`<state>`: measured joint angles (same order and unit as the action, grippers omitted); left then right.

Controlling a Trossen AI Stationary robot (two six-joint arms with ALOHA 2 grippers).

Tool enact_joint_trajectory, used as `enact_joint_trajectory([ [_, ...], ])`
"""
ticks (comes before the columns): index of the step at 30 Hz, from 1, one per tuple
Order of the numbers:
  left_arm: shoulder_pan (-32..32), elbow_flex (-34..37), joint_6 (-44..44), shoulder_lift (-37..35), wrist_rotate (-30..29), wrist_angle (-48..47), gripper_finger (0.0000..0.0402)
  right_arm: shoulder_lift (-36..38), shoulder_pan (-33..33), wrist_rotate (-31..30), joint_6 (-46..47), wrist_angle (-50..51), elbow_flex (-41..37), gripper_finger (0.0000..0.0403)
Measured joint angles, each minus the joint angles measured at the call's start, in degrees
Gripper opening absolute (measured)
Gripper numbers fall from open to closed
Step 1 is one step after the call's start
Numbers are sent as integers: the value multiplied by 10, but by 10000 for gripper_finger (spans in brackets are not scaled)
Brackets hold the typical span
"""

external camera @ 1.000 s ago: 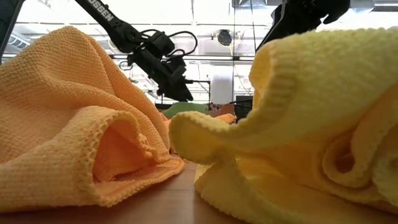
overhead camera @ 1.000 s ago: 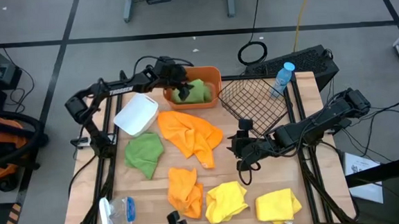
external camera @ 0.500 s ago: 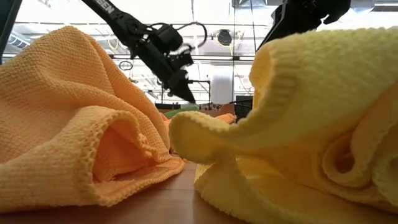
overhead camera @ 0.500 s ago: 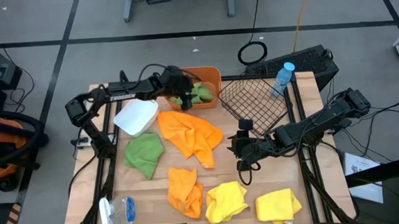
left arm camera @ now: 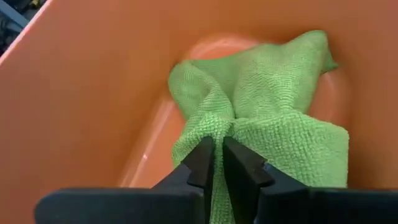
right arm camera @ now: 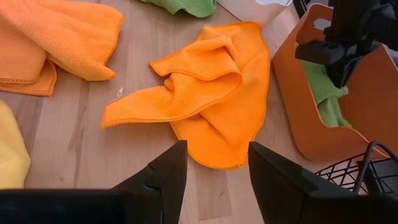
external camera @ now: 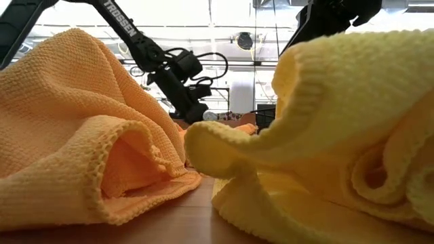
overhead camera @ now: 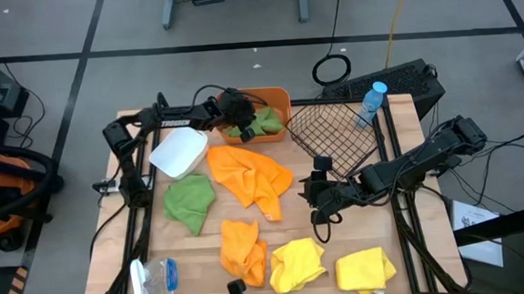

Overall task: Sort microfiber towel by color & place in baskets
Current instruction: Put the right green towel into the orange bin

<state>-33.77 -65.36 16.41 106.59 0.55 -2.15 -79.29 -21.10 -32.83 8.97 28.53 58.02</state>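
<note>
One green towel [left arm camera: 267, 118] is getting re-pinched: my left gripper [left arm camera: 217, 163], just open above the orange tub [overhead camera: 275, 99], is now closing on it.

**Count of cloths, containers and other items on the table**

Six microfiber cloths are visible. Two are green: one inside the orange tub [overhead camera: 273, 99], as green cloth in tub [overhead camera: 259, 122], and one green cloth on table [overhead camera: 190, 200]. Two are orange: a large orange cloth [overhead camera: 250, 177] and a small orange cloth [overhead camera: 242, 248]. Two are yellow: a first yellow cloth [overhead camera: 296, 262] and a second yellow cloth [overhead camera: 364, 271].

There are three containers: the orange tub, one white tub [overhead camera: 178, 152] and one black wire basket [overhead camera: 334, 129].

There is one upright bottle with a blue cap [overhead camera: 370, 104] and one clear bottle lying flat [overhead camera: 156, 277]. Two robot arms are present.
</note>
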Motion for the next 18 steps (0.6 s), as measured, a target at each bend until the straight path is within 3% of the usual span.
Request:
enact_joint_trajectory([
  [5, 11, 0, -34, -32, 39, 0, 74, 0, 0, -1, 0, 0, 0, 160],
  [13, 32, -1, -27, -110, 23, -36, 166, 0, 0, 0, 9, 2, 0, 160],
  [18, 40, -1, -9, -109, 27, -52, 171, 0, 0, 0, 9, 1, 0, 160],
])
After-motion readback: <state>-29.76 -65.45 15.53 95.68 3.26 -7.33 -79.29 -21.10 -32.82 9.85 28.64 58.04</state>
